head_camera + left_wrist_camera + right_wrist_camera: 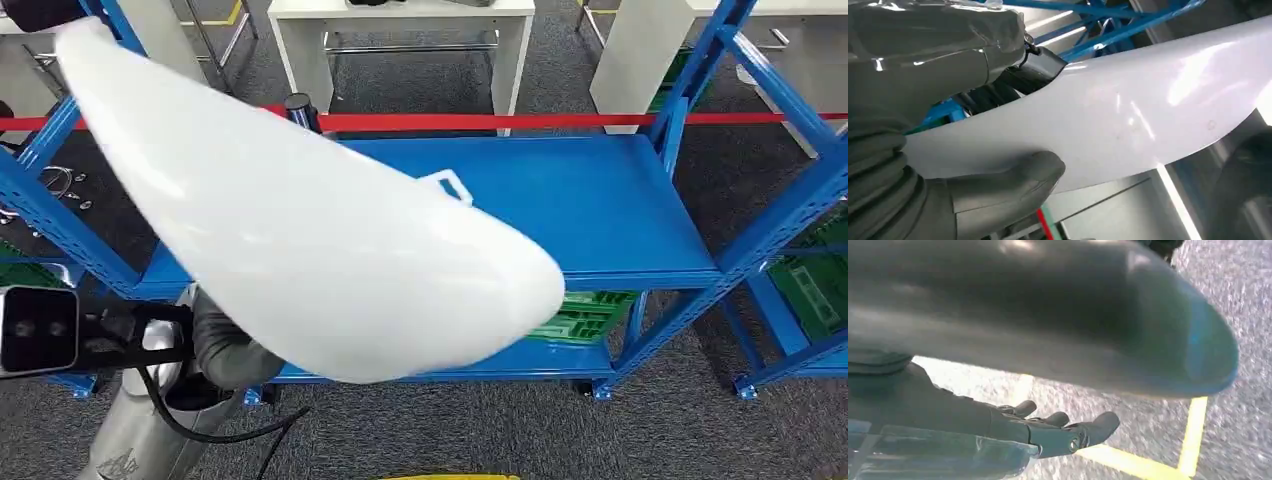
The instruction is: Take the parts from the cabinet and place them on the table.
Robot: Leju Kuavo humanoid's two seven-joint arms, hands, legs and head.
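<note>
A large white curved part (pixel 300 230) fills the middle of the head view, tilted from upper left down to lower right in front of the blue cabinet shelf (pixel 610 200). My left hand (pixel 923 190) grips its edge, thumb (pixel 1018 175) on one face and dark fingers (pixel 1038 67) on the other; the head view shows just its grey ribbed cuff (pixel 225 350) under the part. My right hand (pixel 1048 432) hangs below the part's shaded underside (pixel 1048 315), fingers stretched out with nothing in them and a gap to the part.
The blue cabinet's top shelf is bare; green crates (pixel 585 315) sit on its lower level and at the right (pixel 815 285). A red barrier tape (pixel 500 121) runs behind it, with white tables (pixel 400 20) beyond. Yellow floor lines (pixel 1193 440) mark the grey carpet.
</note>
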